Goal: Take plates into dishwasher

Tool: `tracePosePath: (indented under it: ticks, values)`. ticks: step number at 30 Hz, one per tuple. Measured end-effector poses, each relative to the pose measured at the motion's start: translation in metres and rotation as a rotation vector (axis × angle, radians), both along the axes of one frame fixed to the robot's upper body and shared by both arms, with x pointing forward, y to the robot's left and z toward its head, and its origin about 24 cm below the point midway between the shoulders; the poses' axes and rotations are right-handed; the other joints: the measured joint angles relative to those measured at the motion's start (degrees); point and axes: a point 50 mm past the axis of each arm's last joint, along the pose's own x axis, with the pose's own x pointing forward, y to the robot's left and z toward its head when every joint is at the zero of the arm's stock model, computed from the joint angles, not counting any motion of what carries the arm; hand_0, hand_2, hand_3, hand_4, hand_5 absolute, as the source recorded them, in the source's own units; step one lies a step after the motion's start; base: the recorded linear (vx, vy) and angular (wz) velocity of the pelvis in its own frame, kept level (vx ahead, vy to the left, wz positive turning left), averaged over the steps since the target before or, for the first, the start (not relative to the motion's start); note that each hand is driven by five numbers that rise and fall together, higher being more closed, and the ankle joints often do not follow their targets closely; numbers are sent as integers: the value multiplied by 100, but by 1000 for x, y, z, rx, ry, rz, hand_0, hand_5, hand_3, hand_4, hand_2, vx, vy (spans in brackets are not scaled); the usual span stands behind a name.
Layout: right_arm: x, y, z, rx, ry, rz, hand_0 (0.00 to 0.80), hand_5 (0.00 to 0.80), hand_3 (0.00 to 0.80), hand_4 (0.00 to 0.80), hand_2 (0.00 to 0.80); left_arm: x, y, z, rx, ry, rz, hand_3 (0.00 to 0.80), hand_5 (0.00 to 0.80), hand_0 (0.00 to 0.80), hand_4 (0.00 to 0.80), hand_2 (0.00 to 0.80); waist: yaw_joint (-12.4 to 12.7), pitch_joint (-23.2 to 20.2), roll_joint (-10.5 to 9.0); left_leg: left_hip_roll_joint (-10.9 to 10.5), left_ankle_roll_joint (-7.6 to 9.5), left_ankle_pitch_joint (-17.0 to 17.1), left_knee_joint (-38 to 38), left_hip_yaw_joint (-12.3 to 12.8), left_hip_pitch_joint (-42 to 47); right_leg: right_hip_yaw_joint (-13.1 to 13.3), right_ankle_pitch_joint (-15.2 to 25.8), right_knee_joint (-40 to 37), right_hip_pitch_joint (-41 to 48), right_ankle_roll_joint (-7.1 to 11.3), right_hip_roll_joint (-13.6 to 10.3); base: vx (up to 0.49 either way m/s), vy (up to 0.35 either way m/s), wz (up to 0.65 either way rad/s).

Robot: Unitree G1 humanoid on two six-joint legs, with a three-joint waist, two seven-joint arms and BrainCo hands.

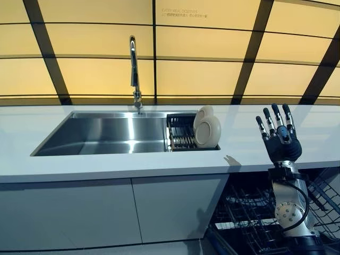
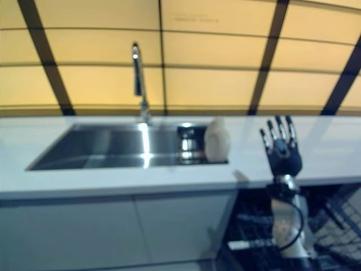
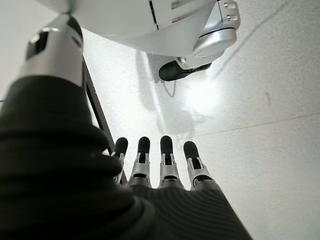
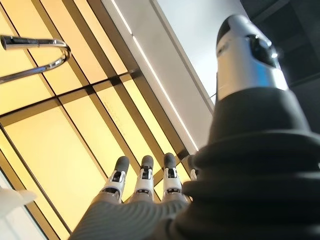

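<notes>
Plates (image 1: 207, 129), two of them and cream-white, stand on edge one behind the other in a dark wire rack (image 1: 181, 134) at the right end of a steel sink (image 1: 106, 135). The sink is set into a white tabletop (image 1: 106, 164) that runs the full width of the scene; a tall chrome faucet (image 1: 134, 71) rises behind the basin. Behind the tabletop the wall is made of glowing yellow panels divided by dark bars. Pale cabinet doors (image 1: 106, 212) close the front below the sink, and to their right an open dishwasher (image 1: 249, 212) shows its dark wire racks.

The right hand (image 1: 280, 139) is raised upright in front of the tabletop edge, above the dishwasher and well to the right of the plates, its fingers (image 4: 142, 177) straight, spread and empty. The left hand (image 3: 165, 170) shows only in its own wrist view, pointing down at a pale speckled floor (image 3: 260, 125), fingers straight, holding nothing.
</notes>
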Motion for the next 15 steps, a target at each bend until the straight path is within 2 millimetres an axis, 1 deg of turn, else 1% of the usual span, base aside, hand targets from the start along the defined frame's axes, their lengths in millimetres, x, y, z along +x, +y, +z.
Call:
tracePosePath:
  ticks: [1, 2, 3, 4, 5, 8, 11, 14, 15]
  values:
    - [0, -1, 0, 0, 1, -4, 0, 0, 0, 0, 0, 0, 0, 0, -2, -1, -2, 0, 0, 0, 0, 0, -11, -3, 1, 23, -25, -23, 12, -4, 23, -33, 2, -53, 49, -116, 28, 162, -104, 4]
    - [0, -1, 0, -2, 1, -6, 0, 0, 0, 0, 0, 1, -1, 0, -5, -4, -7, 0, 0, 0, 0, 0, -9, -2, 2, 29, -48, -22, 12, 0, 68, -37, -14, -56, 61, -185, 41, 280, -195, 6]
    - [0, 0, 0, -6, 4, -6, 0, 0, 0, 0, 0, 4, -2, 0, -10, -13, -17, 0, 0, 0, 0, 0, -20, 0, 11, 48, -52, -41, 15, 7, 89, -57, -35, -64, 92, -229, 58, 222, -168, 5]
    - [0, 0, 0, -8, 6, -4, 0, 0, 0, 0, 0, 5, -2, 0, -11, -20, -18, 0, 0, 0, 0, 0, -19, 0, 16, 60, -56, -62, 17, 10, 104, -69, -37, -95, 132, -234, 72, 254, -200, 5]
    - [0, 1, 0, -12, 5, -3, 0, 0, 0, 0, 0, 8, -3, 0, -12, -31, -21, 0, 0, 0, 0, 0, -8, -1, 15, 69, -69, -74, 18, 41, 119, -71, -46, -92, 149, -286, 88, 179, -163, 3]
    - [1, 1, 1, -20, 4, -3, 0, 0, 0, 0, 0, 17, -7, 1, -25, -67, -16, 0, 0, 0, 0, 0, -9, 2, 28, 92, -92, -88, 26, 118, 176, -73, -128, -90, 225, -288, 118, 195, -193, 6]
    - [2, 2, 6, -38, -10, -6, 0, 0, 0, 0, 0, 23, -10, 1, -36, -92, -23, 0, 0, 0, 0, 0, -14, -30, 77, 144, -130, -116, 31, 127, 180, -65, -168, -88, 221, -286, 178, 108, -125, -1]
    - [3, 2, 6, -67, -6, -25, 0, 0, 0, 0, 0, 28, -11, 2, -36, -107, -27, 0, 0, 0, 0, 0, -14, -54, 116, 215, -184, -169, 145, 127, 164, -58, -229, -3, 209, -346, 259, 118, -164, -3]
    - [3, 2, 7, -85, 2, -37, 0, 0, 0, 0, 0, 29, -11, 2, -35, -109, -28, 0, 0, 0, 0, 0, -6, -48, 148, 262, -209, -266, 281, 138, 132, -41, -304, 76, 178, -413, 287, 68, -118, -7]
